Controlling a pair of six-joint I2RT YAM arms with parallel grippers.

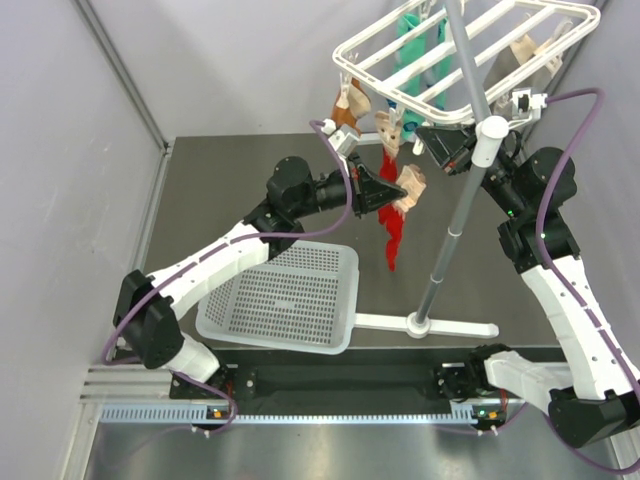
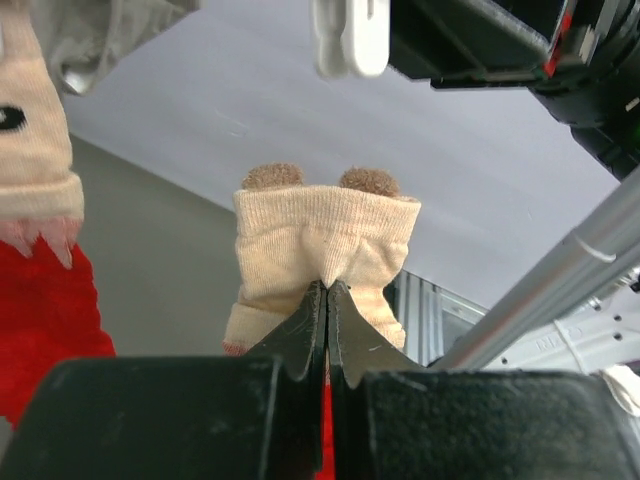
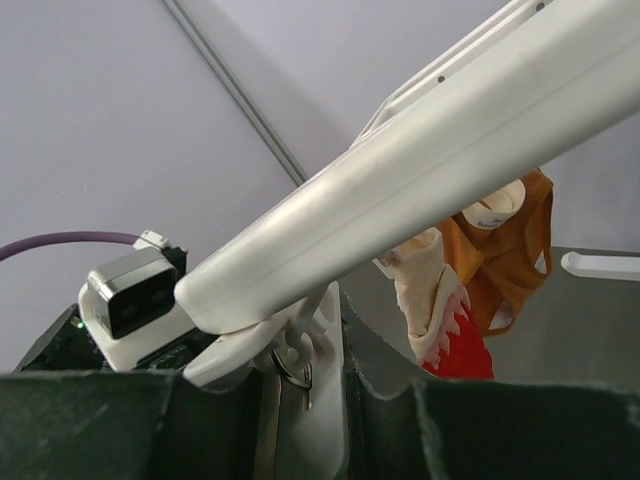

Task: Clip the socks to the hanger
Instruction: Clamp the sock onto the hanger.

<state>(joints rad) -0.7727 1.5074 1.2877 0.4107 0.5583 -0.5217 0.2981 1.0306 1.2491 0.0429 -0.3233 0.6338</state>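
1. Pincer states first: the left pincer (image 2: 327, 292) is pinched tight on the tan end of a red sock (image 2: 322, 235), with its red length dangling below the hanger (image 3: 450, 150). The right pincer (image 3: 305, 395) sits just under the hanger's near bar and is narrowed around a white clip (image 3: 322, 335). It appears to be squeezing that clip, though whether the clip's mouth is open cannot be told.
2. The step in hand, as I judge it, is feeding the sock's tan end into that clip. In the left wrist view the clip hangs above the sock, and the two are apart.
3. To do it well, raise the sock straight up toward the hanger. Lead with the bunched fabric above the left fingertips, not the fingertips themselves.
4. Hold the squeeze on the clip until fabric is well inside its mouth, then ease off the clip before freeing the sock.
5. Steer clear of the second red sock (image 2: 40, 310) already hanging just beside under the hanger, so it is not snagged or knocked loose.
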